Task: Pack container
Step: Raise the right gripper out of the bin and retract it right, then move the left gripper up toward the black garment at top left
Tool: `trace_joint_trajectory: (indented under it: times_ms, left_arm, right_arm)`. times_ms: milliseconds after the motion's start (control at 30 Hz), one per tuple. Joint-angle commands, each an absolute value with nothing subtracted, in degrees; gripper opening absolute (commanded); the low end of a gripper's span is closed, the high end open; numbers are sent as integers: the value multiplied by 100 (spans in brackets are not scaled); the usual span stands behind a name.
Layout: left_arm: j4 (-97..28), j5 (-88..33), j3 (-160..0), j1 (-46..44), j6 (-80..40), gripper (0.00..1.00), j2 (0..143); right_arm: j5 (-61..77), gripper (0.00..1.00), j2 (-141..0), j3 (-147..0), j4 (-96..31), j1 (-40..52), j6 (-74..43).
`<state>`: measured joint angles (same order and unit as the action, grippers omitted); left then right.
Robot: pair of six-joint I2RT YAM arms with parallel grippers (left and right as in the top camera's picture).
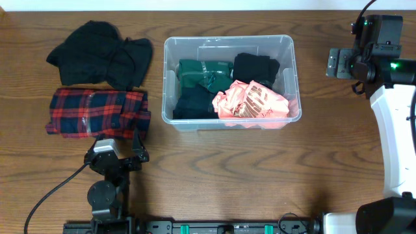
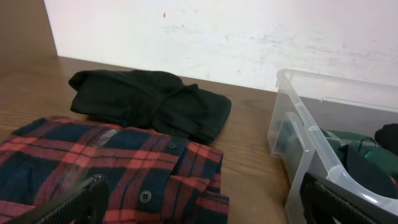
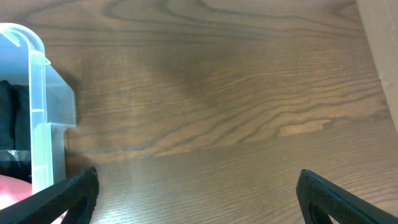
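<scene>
The container (image 3: 53,124) ran off the left edge of the right wrist view; the plaid shirt (image 2: 124,168) was cropped at the left wrist view's bottom edge

a dark brown wooden table (image 1: 214,175) with bold grain fills nearly the whole overhead frame. a white wall (image 2: 249,37), scuffed grey in places, spans the top of the left wrist view, a tiny red speck (image 2: 165,15) near its upper edge.

Left pincer (image 2: 204,186) and right pincer (image 3: 198,177), both spread wide, empty.
</scene>
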<state>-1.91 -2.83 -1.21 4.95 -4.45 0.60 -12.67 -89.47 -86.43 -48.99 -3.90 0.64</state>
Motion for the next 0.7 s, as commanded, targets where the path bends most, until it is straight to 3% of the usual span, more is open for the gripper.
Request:
trace_joint_trajectory:
  times_ms: [0, 200, 433, 667]
  left_arm:
    - [-336, -233, -23, 523, -410, 98, 30]
    - [-12, -558, -23, 519, -624, 98, 30]
    - [1658, -1369, -395, 519, -930, 98, 30]
    - [587, -1284, -2469, 519, -805, 98, 698]
  right_arm:
    - [-1306, 99, -8980, -8617, -4910, -427, 69]
    - [-1306, 99, -8980, -8617, -4910, -427, 69]
    - [-1306, 99, -8980, -8617, -4910, -427, 69]
    - [-1306, 99, -8980, -8617, -4910, -427, 69]
